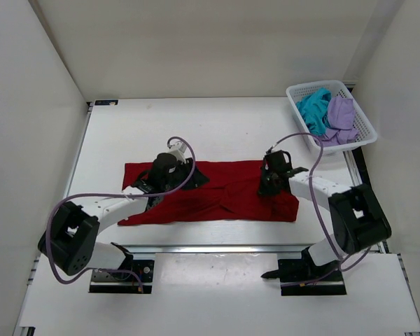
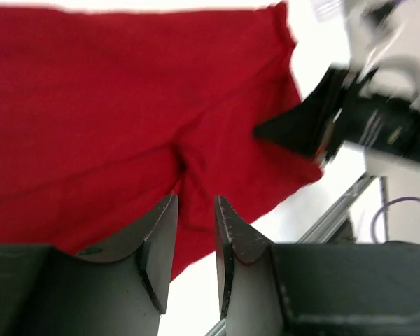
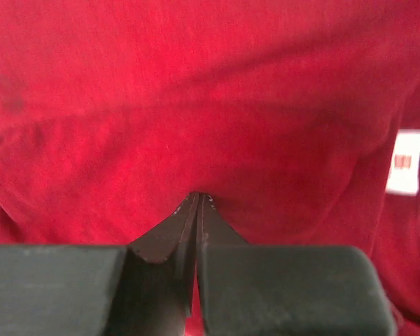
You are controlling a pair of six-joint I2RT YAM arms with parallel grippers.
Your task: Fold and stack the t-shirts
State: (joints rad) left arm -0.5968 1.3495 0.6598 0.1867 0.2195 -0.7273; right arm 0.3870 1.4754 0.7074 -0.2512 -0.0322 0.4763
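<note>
The dark red t-shirt (image 1: 210, 199) lies spread flat across the middle of the table. It also shows in the left wrist view (image 2: 112, 105) and fills the right wrist view (image 3: 210, 91). My left gripper (image 1: 169, 170) hovers over the shirt's left part. In its own view the left gripper (image 2: 196, 199) has its jaws a narrow gap apart, with nothing between them. My right gripper (image 1: 273, 178) is at the shirt's right part. In its own view the right gripper (image 3: 199, 196) is shut, with its tips pinching the red fabric. The teal t-shirt (image 1: 312, 108) and the lavender t-shirt (image 1: 341, 115) lie in the basket.
The white mesh basket (image 1: 364, 129) stands at the back right corner. A white label (image 3: 404, 162) shows on the red shirt. The right arm's black gripper (image 2: 315, 126) shows in the left wrist view. A metal rail (image 1: 217, 246) runs along the table's near edge.
</note>
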